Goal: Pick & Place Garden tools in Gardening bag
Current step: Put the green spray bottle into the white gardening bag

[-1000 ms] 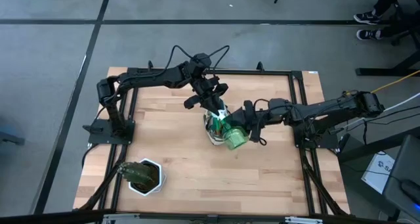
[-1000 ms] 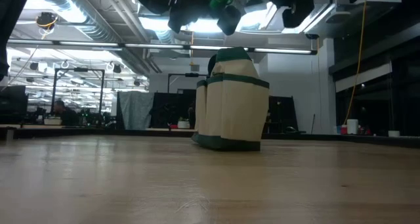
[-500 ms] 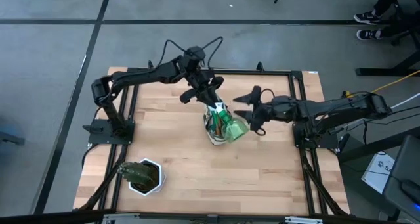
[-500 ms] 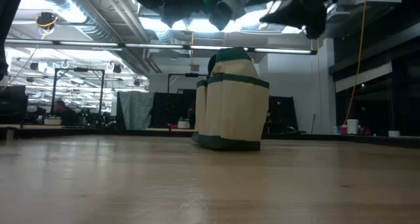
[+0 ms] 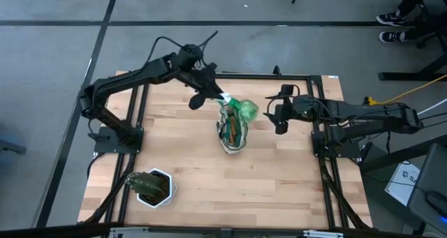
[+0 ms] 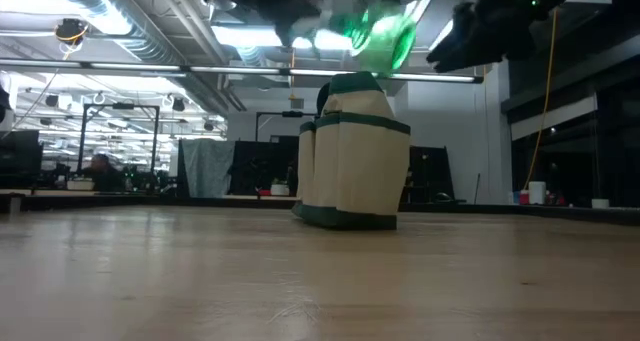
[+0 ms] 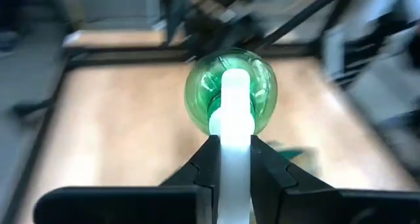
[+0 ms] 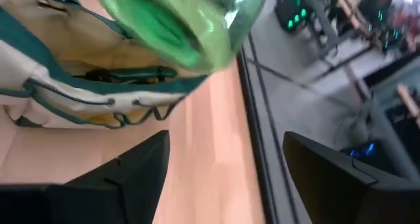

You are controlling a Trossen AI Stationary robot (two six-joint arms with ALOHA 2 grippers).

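The left gripper [image 7: 234,159] clamps the white neck of the green spray bottle [image 5: 243,110] above the gardening bag [image 5: 232,132] (right gripper [image 5: 278,114] spread, just beside); released off-centre, it could clip the rim and tumble out.

Grey floor [image 5: 56,49], probably ceiling lights [image 6: 240,36]

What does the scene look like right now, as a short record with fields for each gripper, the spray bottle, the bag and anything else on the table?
left gripper: shut on the spray bottle's white neck, above the bag
spray bottle: green, held in the air over the bag's far end
right gripper: open, empty, off to the bag's right
gardening bag: upright mid-table, tools inside
potted plant: near-left corner of the table
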